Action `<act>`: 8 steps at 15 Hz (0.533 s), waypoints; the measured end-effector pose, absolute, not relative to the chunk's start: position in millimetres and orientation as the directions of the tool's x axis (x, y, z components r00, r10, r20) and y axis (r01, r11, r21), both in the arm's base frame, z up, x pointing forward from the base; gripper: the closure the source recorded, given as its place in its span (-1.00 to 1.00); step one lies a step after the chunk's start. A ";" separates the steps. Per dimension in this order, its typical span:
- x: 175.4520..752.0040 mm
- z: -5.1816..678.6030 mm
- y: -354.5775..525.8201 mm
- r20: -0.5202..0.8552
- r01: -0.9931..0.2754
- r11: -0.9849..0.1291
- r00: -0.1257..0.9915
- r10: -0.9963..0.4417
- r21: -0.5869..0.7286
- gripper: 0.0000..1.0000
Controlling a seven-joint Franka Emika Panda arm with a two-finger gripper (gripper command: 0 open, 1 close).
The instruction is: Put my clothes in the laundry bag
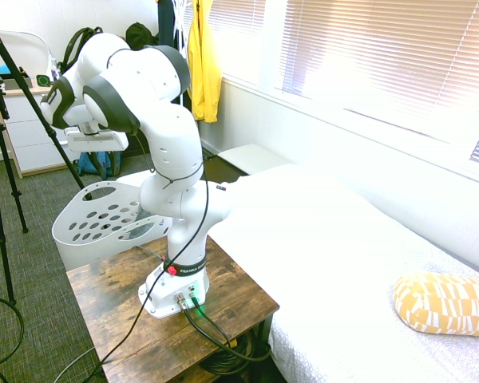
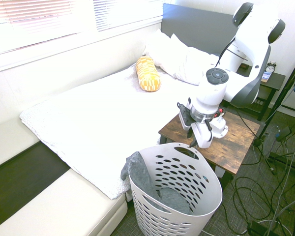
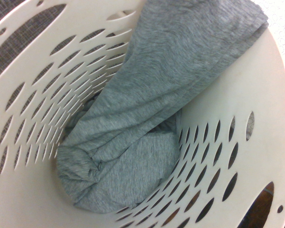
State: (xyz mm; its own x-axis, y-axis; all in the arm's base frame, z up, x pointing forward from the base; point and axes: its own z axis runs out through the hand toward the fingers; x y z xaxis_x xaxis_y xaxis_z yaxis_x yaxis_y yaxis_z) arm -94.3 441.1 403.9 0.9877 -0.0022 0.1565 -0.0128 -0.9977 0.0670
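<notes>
You face a bedroom: a wide bed [image 2: 88, 113] under a nubbly white cover fills the space below slatted window blinds [image 1: 367, 56], with dark carpet on the floor. At the bed's head end lie plump white pillows [image 2: 182, 59], and a long yellow patterned pillow [image 2: 148, 73] rests on the cover beside them. A yellow jacket [image 1: 203, 64] hangs by the window. Beside the bed stands a rustic wood-topped side table [image 2: 236, 140]. Just off that table's front corner, on the floor against the bed's edge, sits the laundry bag [image 2: 187, 196], a smooth white plastic basket pierced with oval holes. The clothes [image 3: 147, 109], soft grey jersey, lie crumpled on its bottom, with one fold draped up the wall and over the rim on the bed side. Above the rim hangs the gripper [image 2: 192, 137], its fingers parted and grasping nothing.
</notes>
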 end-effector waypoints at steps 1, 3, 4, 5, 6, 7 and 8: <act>-81.6 404.7 443.7 0.156 -0.032 -0.997 0.988 -0.022 0.065 -1.00; -46.7 403.8 451.9 0.158 -0.065 -0.996 0.986 -0.056 0.054 -1.00; -27.1 400.7 456.8 0.157 -0.078 -0.996 0.985 -0.070 0.049 -1.00; -5.0 396.2 462.5 0.154 -0.091 -0.995 0.985 -0.083 0.041 -1.00; 19.8 390.6 469.2 0.151 -0.104 -0.994 0.984 -0.098 0.033 -1.00; 45.3 385.9 476.5 0.145 -0.116 -0.993 0.983 -0.112 0.024 -1.00; 72.7 383.8 484.2 0.137 -0.130 -0.991 0.982 -0.127 0.016 -1.00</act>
